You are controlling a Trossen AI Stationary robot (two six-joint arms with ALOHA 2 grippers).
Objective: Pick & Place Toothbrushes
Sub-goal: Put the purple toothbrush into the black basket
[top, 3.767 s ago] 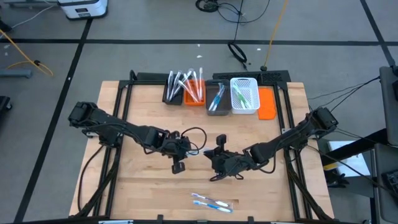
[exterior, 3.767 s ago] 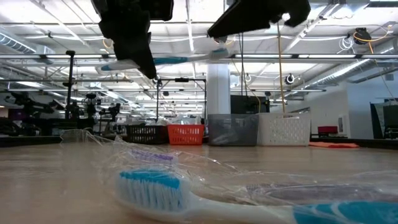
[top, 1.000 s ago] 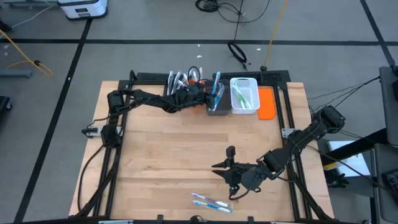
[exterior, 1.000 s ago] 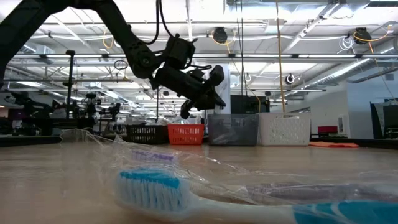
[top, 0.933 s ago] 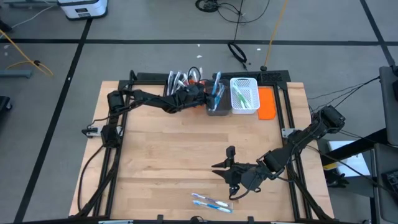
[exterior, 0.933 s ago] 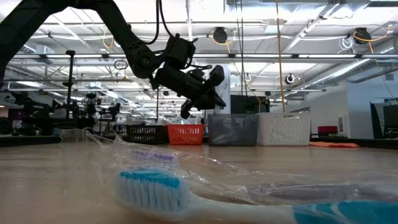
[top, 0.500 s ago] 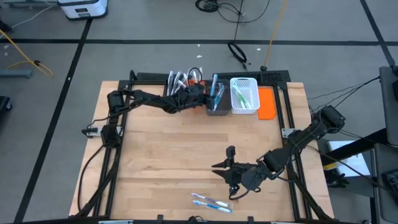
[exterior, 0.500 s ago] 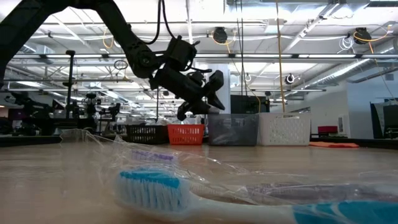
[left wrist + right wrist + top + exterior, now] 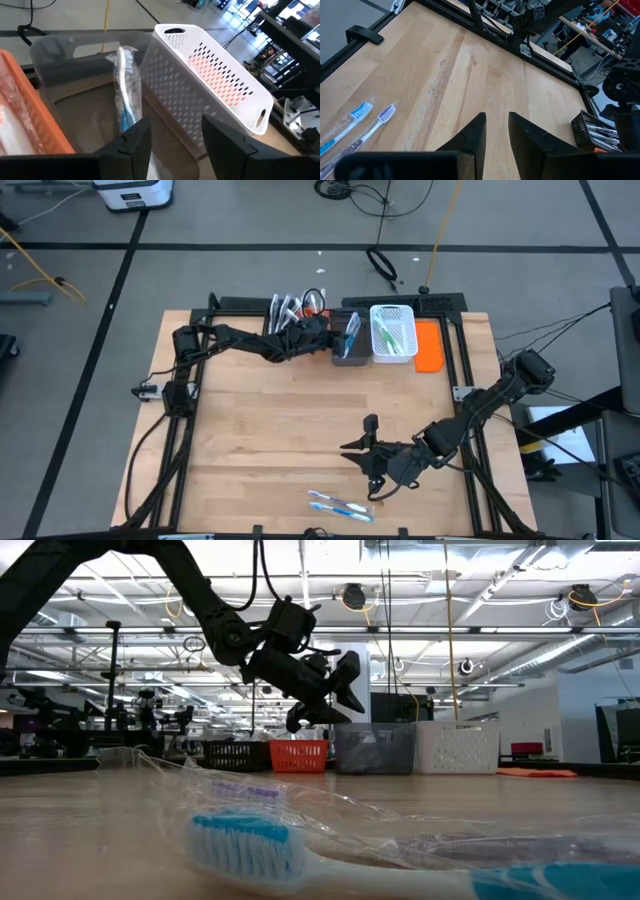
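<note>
along the far edge of the table (image 9: 250,410), four bins in a row: black bin (image 9: 281,321) leftmost, then orange bin (image 9: 313,305), grey bin (image 9: 349,340), white basket (image 9: 393,333) rightmost, with a flat orange lid (image 9: 429,346) beside it. left gripper (image 9: 336,332) over the grey bin, fingers (image 9: 130,142) apart, a wrapped toothbrush (image 9: 125,85) leaning inside. right gripper (image 9: 362,445) above mid-table. near the front edge, two wrapped toothbrushes (image 9: 338,505) lying side by side.
</note>
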